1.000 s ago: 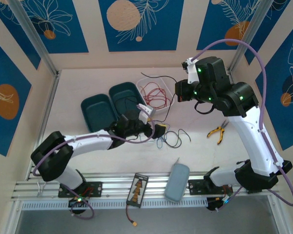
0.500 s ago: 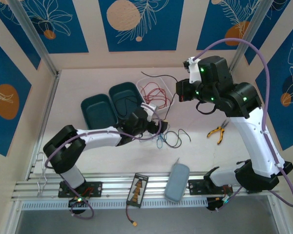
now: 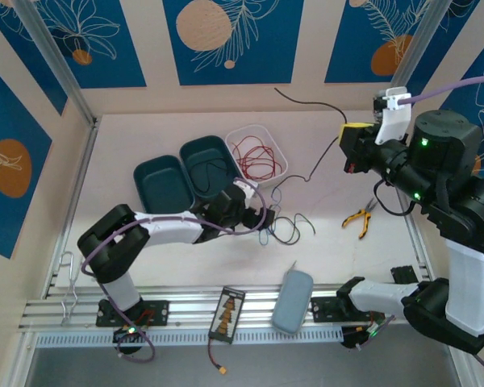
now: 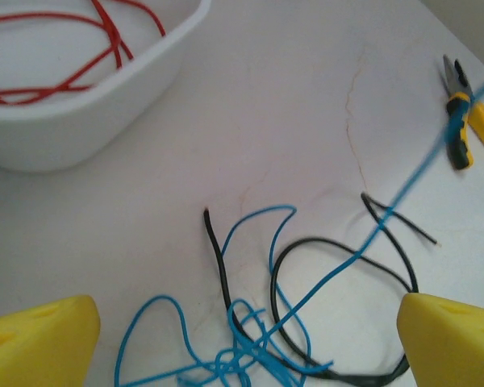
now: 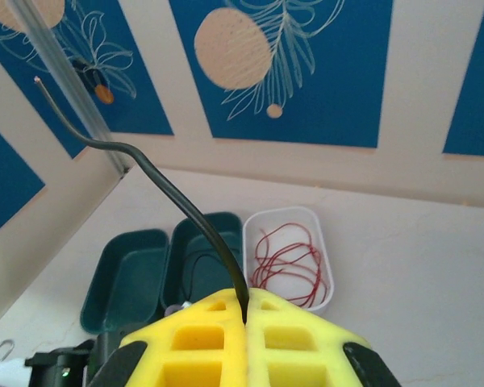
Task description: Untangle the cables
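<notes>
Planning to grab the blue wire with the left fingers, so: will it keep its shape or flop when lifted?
Probably floppy and light: the blue wire lies in loose, irregular loops on the table. It looks knotted with the black wire, so lifting it will likely drag that one along rather than come free.

A dark green tray (image 3: pixel 160 185) is set on the white table (image 3: pixel 145 133), touching a second green tray (image 3: pixel 192 153), with a white tray (image 3: pixel 254 127) just beside that. Yellow-handled pliers (image 3: pixel 357 216) are laid near the right edge. A grey case (image 3: pixel 292 301) and a small circuit board (image 3: pixel 227 313) are placed at the near rail.
</notes>
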